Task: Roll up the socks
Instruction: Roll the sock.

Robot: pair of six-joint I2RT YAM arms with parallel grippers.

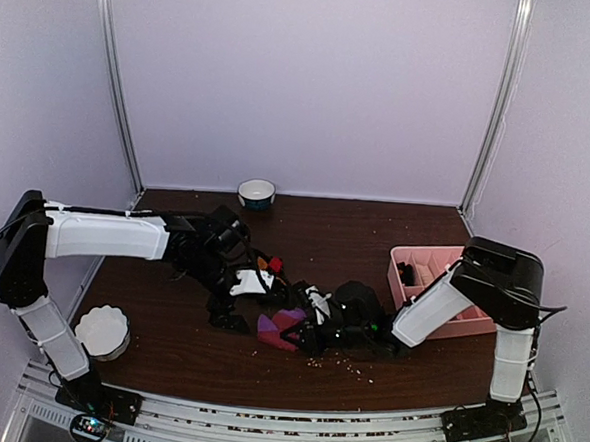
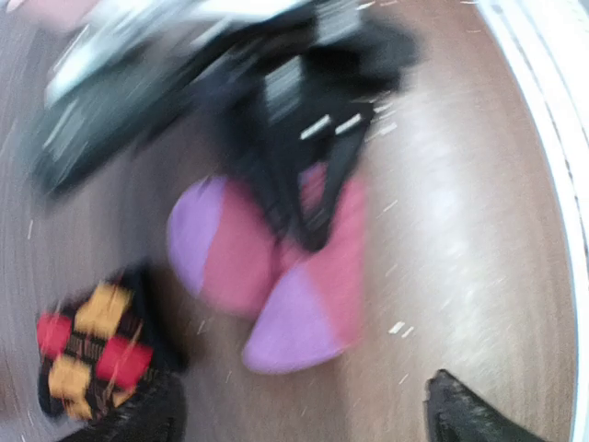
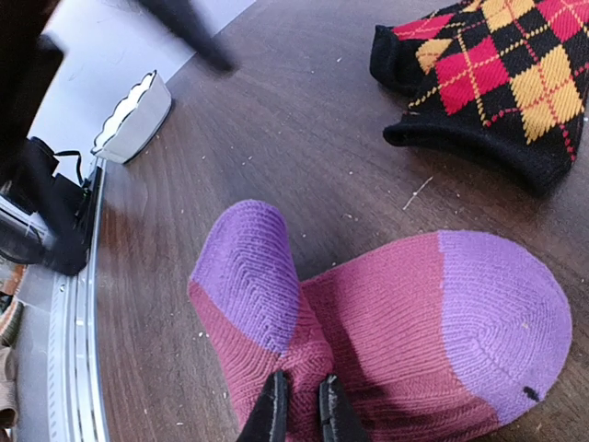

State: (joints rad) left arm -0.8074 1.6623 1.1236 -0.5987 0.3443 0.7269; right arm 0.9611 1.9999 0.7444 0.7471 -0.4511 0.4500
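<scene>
A purple-and-magenta sock (image 3: 396,313) lies folded on the brown table, also seen in the overhead view (image 1: 278,327). My right gripper (image 3: 302,412) is shut on a pinch of its magenta fabric near the fold. The black argyle sock (image 3: 497,74) with red and orange diamonds lies apart, farther back; overhead, only a red patch of this argyle sock (image 1: 275,265) shows behind my left arm. In the blurred left wrist view my left gripper (image 2: 299,419) stands open just short of the purple-and-magenta sock (image 2: 276,276), nothing between its fingers, the argyle sock (image 2: 92,354) beside its left finger.
A pink compartment tray (image 1: 413,258) stands at the right. A small bowl (image 1: 257,194) sits at the back of the table. A white scalloped dish (image 1: 103,332) rests near the front left edge. Crumbs dot the table in front of the socks.
</scene>
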